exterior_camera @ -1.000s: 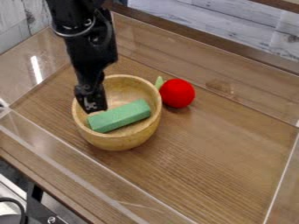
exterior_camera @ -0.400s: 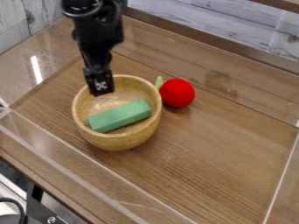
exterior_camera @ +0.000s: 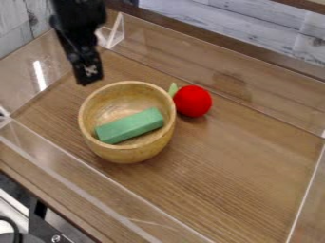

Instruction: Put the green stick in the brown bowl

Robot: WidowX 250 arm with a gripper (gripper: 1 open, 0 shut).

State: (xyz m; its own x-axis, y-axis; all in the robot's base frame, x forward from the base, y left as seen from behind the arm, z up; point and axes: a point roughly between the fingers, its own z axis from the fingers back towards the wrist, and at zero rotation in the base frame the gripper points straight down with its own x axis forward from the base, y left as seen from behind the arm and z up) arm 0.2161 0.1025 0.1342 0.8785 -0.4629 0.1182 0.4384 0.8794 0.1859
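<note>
The green stick (exterior_camera: 131, 125) is seen lying inside the brown bowl (exterior_camera: 127, 150). The gripper (exterior_camera: 86, 68), spread and empty, is best drawn clear of the bowl's rim without contact.

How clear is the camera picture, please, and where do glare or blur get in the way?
In the camera view, the end effector and the arm above it are smeared by motion blur; the green stick in the brown bowl and the red ball read sharply; pale glare streaks run along the clear side walls; lighting is soft, shadows faint.
</note>
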